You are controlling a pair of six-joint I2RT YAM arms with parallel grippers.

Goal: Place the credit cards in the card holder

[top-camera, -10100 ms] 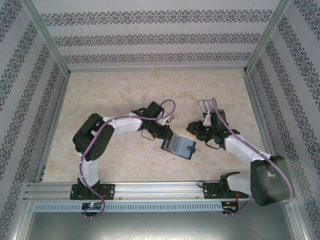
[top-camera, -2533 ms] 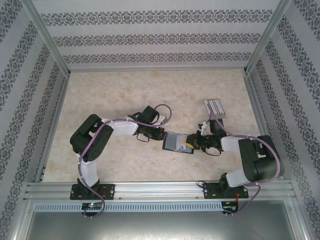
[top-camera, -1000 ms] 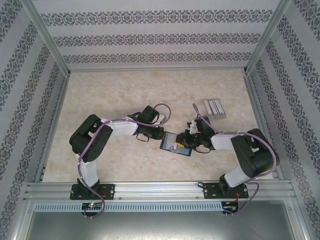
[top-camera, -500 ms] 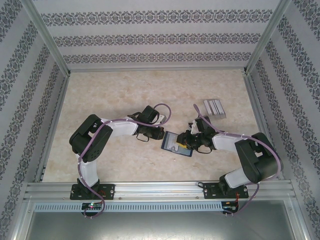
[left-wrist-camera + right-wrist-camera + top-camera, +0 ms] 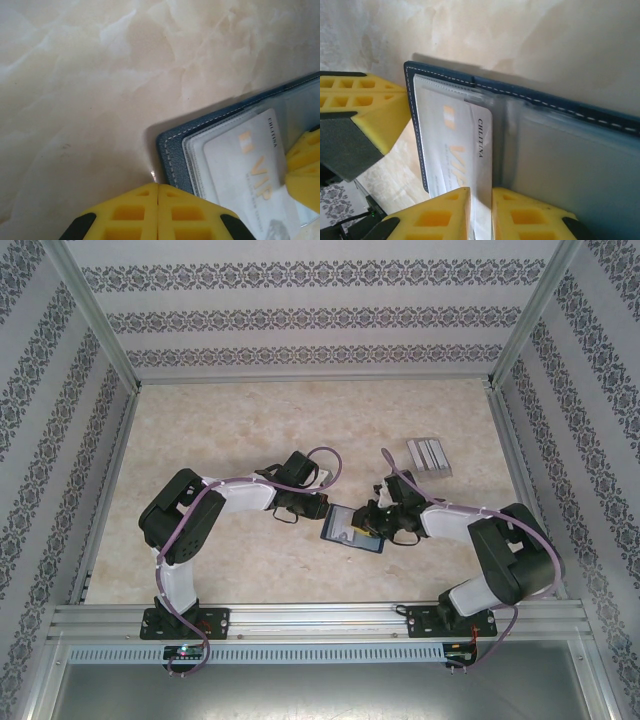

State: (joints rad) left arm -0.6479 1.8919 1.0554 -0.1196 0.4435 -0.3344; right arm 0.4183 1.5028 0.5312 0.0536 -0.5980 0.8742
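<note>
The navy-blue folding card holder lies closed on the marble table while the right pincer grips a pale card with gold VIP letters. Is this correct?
No. The navy-blue folding card holder lies open, not closed: the right wrist view shows its clear inner sleeves. The right pincer is part open over the pale card with gold VIP letters.

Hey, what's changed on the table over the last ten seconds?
The right gripper swung from beside the clear rack leftward onto the open card holder, part open over a pale card that now lies partly in a sleeve. The left gripper stayed at the holder's left edge; the holder barely moved.
</note>
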